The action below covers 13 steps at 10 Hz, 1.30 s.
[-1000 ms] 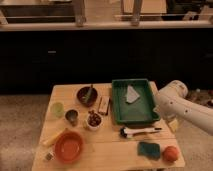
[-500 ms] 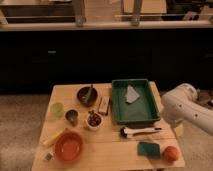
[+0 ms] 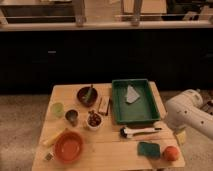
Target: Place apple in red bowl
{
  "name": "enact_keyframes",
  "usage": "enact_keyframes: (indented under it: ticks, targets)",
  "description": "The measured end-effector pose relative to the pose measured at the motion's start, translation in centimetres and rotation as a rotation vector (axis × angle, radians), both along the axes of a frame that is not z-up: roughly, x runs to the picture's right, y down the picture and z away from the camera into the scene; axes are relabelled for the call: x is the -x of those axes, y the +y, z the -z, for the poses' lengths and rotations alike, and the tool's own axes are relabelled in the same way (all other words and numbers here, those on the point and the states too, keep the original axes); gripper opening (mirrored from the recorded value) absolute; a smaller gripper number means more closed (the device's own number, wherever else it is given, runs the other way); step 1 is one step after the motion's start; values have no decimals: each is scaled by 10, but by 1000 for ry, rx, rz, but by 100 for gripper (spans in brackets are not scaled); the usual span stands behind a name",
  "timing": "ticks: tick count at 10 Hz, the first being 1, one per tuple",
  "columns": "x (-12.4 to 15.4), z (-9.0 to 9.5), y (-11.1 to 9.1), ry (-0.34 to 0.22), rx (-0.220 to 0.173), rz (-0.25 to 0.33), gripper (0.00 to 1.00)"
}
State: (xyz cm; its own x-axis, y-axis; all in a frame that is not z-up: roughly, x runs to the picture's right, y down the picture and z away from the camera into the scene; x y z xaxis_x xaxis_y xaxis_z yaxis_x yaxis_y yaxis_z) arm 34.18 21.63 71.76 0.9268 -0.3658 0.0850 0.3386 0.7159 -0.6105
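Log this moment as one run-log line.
apple near-right corner, beside sponge | red bowl near-left, empty | gripper in view | arm at table right edge

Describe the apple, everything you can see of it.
The apple is small, round, smooth-looking and orange-red. It sits on the wooden table near its front right corner, just right of the dark green sponge; whether they touch is unclear. Nothing holds it: the pincer hangs by the table's right edge, behind the apple and apart from it. The red bowl is across the table at front left.
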Motion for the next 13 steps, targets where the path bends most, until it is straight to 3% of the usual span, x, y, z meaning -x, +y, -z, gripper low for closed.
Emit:
enact_keyframes:
  ticks: [5, 13]
  targets:
    - [-3, 6, 21, 51, 0, -75, 80]
    - [6, 10, 48, 27, 35, -128, 80]
